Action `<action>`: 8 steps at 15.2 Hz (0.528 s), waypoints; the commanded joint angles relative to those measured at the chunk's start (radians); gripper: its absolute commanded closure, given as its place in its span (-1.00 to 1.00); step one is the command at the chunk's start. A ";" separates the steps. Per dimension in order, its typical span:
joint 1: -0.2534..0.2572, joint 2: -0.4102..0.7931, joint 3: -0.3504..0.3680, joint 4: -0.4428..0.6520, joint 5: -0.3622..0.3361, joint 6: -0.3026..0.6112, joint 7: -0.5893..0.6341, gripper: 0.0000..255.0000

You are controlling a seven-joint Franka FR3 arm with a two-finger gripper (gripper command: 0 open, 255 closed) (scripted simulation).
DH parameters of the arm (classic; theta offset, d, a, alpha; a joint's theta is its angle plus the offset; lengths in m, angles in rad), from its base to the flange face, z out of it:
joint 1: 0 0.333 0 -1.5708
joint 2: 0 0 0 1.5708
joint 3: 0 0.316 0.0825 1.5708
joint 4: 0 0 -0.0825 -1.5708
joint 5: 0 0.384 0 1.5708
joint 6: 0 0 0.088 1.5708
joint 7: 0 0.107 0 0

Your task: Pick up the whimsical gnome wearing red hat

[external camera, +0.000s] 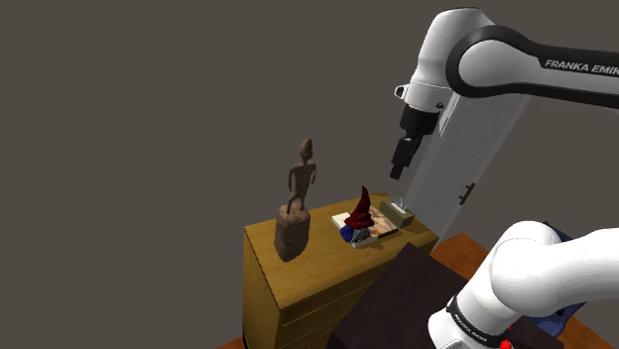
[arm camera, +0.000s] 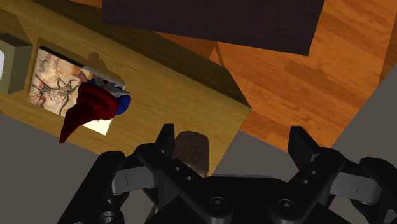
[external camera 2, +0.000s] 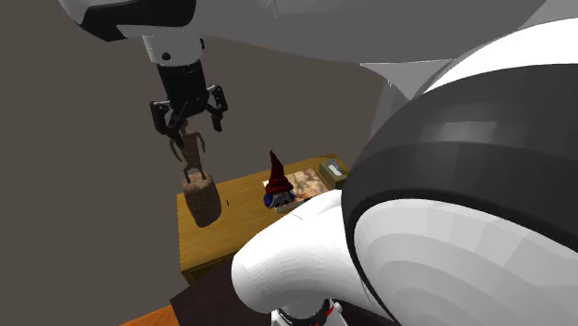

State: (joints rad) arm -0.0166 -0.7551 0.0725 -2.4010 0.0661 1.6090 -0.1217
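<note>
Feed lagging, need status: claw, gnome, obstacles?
Black claw open, empty, above wooden cabinet. Red-hatted gnome untouched on picture book. Brown carved figure stands beside it.

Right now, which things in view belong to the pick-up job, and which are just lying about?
Job: gnome in red hat; gripper, open above it.
Lying about: brown figurine; picture book; small box; wooden cabinet they stand on.

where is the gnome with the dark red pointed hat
In the shoulder view, the gnome stands on the yellow wooden cabinet, right of the tall brown figurine and against a flat picture card.
</note>
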 commanded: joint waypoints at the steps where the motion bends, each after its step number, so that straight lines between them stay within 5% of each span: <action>1: 0.000 0.000 0.000 0.000 0.000 0.000 0.000 -1.00; 8: -0.058 0.008 -0.072 -0.188 -0.063 0.299 -0.065 -1.00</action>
State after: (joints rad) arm -0.0649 -0.7534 0.0135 -2.5556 0.0134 1.8495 -0.1754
